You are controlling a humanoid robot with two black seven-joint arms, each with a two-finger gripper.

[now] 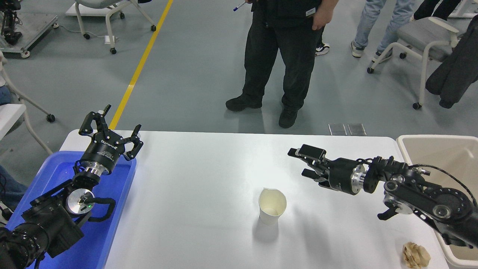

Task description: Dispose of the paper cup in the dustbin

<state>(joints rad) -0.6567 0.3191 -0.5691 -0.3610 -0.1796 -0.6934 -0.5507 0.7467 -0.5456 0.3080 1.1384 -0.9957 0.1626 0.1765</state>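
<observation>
The cup, plain white with a cream inside and a pinched spout at its far rim, stands upright near the table's middle; the right gripper, jaws spread, hovers to its far right, near the bin; the left gripper, jaws spread, is parked over the tray

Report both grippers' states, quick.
Left gripper: open, empty, parked above the blue tray.
Right gripper: open, empty, up and right of the paper cup.
</observation>
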